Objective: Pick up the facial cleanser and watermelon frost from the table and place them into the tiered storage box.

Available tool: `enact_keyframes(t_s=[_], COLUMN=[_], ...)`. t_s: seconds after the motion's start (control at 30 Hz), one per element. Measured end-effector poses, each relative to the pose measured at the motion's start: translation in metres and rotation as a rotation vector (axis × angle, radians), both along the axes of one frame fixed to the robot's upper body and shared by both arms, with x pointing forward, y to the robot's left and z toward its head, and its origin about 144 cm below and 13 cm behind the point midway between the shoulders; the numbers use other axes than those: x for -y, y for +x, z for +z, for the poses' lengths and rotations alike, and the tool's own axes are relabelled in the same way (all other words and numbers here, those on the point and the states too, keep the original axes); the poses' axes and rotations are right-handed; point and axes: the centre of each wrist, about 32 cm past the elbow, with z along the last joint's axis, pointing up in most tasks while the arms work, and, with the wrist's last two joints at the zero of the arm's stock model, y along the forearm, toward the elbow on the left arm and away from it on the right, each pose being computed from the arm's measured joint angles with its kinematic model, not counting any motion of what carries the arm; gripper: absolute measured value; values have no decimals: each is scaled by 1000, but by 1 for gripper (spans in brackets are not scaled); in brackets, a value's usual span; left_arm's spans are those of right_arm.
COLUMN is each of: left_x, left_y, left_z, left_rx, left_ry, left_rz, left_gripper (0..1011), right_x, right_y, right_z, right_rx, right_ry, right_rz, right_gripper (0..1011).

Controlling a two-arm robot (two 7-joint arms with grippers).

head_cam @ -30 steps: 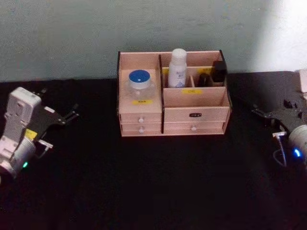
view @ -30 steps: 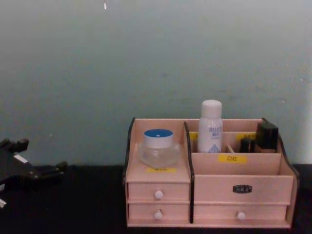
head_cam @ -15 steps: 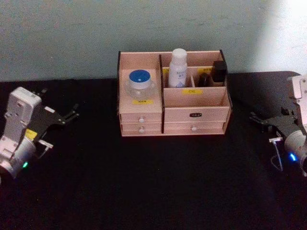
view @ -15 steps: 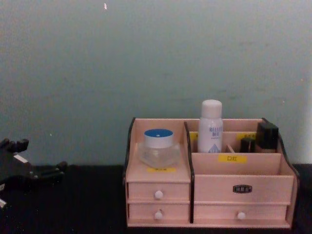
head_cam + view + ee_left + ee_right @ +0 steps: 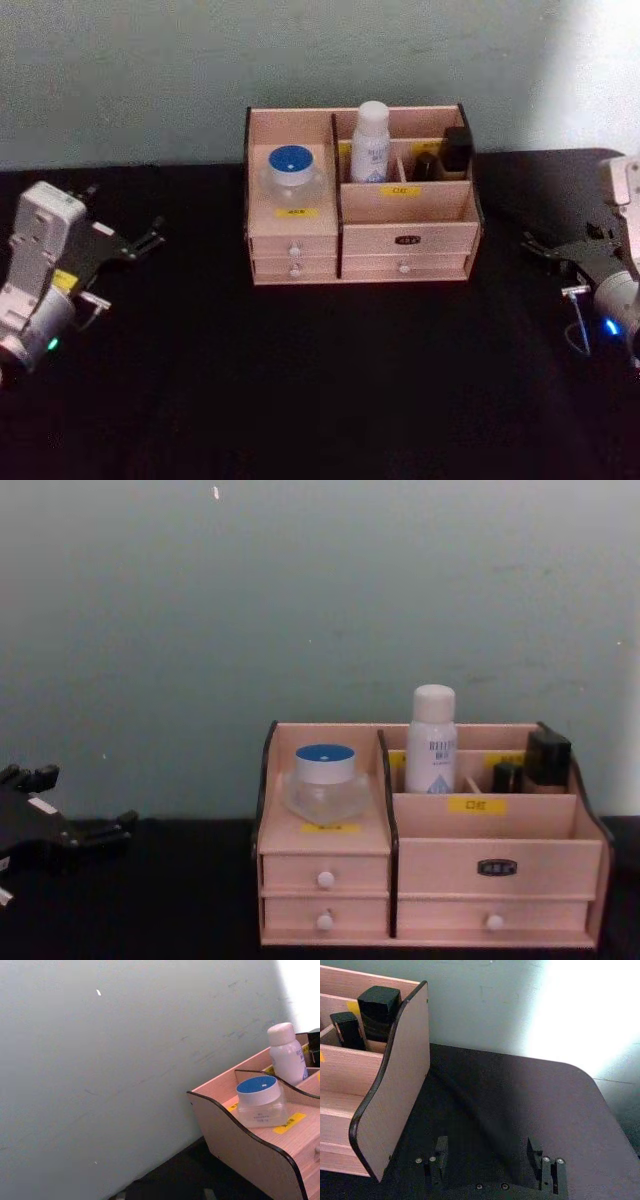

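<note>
One facial cleanser [image 5: 371,143] | one watermelon frost [image 5: 291,170] | both in tiered storage box [image 5: 405,238] | two grippers, left [image 5: 140,243], right [image 5: 545,246]: fingers spread

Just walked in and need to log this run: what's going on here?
Nothing is being handled now. The facial cleanser stands upright in a rear compartment of the tiered storage box, and the watermelon frost sits on its left shelf above the drawers. The left gripper and right gripper sit open, out to either side of the box.
</note>
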Motion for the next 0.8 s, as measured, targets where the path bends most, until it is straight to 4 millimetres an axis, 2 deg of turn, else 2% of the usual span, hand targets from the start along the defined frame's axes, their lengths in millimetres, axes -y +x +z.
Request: enact_keyframes(t_s=[0.8], left_x=[0], left_y=[0], left_z=[0], left_rx=[0], left_ry=[0], left_rz=[0], left_gripper=[1001], right_x=[0], right_y=[0], right_z=[0], right_rx=[2], right_ry=[1], right_rz=[1], right_gripper=[1003])
